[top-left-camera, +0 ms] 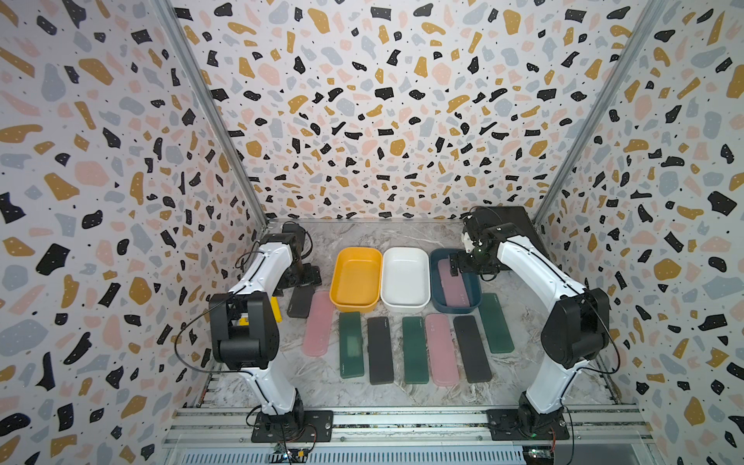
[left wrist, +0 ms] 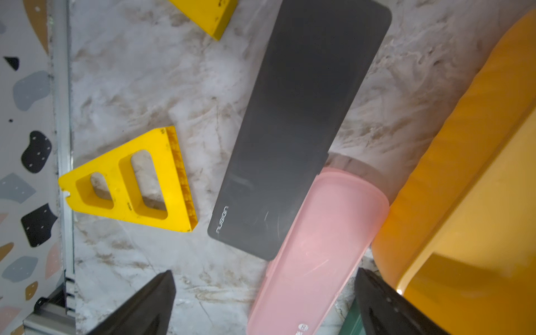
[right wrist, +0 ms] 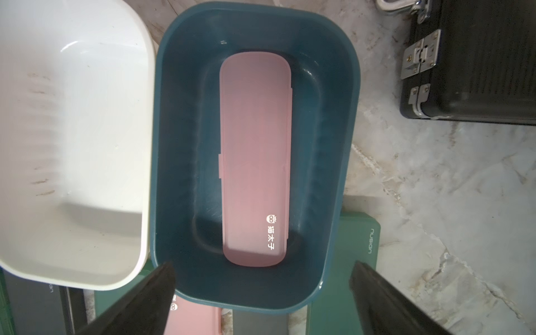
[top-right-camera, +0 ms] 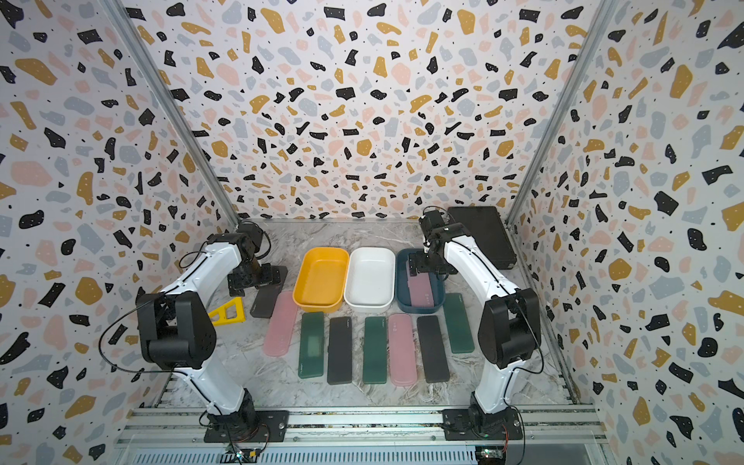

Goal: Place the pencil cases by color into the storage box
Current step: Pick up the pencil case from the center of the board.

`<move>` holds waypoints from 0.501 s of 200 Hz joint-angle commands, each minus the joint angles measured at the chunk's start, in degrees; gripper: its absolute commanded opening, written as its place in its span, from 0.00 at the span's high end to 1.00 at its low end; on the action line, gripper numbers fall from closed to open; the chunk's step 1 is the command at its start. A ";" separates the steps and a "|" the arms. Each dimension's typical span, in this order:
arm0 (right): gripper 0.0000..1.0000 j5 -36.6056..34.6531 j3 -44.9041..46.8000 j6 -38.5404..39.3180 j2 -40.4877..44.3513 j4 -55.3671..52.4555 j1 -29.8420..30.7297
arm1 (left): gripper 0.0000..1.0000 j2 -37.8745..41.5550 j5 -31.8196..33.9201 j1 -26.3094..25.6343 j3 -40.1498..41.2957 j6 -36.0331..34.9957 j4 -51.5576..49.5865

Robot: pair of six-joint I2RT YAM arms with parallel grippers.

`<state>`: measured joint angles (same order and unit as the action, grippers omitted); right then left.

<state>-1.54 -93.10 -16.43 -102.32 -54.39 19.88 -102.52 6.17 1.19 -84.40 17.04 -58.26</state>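
One pink case [right wrist: 255, 156] lies flat, lengthwise, inside blue box [right wrist: 179, 145]. Right pincer [right wrist: 262, 266] above that box, jaws spread wide, gripping nothing. White box [top-left-camera: 404, 277] just beside blue box, yellow box [top-left-camera: 356, 277] next along, all in row. Eight more cases [top-left-camera: 414, 348] lie flat on tabletop [top-left-camera: 402, 394] in front of boxes: two pink, three green, three black. Left pincer [left wrist: 264, 272] released, empty, over black case [left wrist: 290, 130] touching pink neighbour [left wrist: 313, 246] at row's left end.
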 commanded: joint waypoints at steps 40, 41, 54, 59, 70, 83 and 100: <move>0.00 0.56 1.39 0.26 2.49 0.00 -0.19 | 0.00 -8.90 -3.83 1.35 -9.42 -8.20 0.68; 0.00 0.57 1.41 0.30 2.49 0.08 -0.19 | 0.00 -9.04 -3.86 1.35 -9.53 -8.27 0.69; 0.00 0.49 1.37 0.28 2.39 0.05 -0.19 | 0.00 -11.08 -4.12 1.49 -11.13 -9.17 0.51; 0.00 0.46 1.40 0.17 2.33 0.11 -0.19 | 0.00 -11.80 -4.07 1.53 -11.73 -9.49 0.45; 0.00 0.40 1.51 0.18 2.33 0.08 -0.19 | 0.00 -13.33 -3.95 1.60 -12.89 -10.14 0.32; 0.00 0.31 1.51 0.23 2.25 0.16 -0.19 | 0.00 -14.97 -3.58 1.68 -13.99 -10.74 0.08; 0.00 0.14 1.59 0.29 2.13 0.08 -0.19 | 0.00 -16.62 -3.23 1.88 -15.21 -11.23 0.05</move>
<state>-1.06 -91.59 -16.38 -101.60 -53.89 19.88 -117.47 2.83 2.52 -97.08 8.12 -57.32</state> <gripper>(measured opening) 0.996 0.999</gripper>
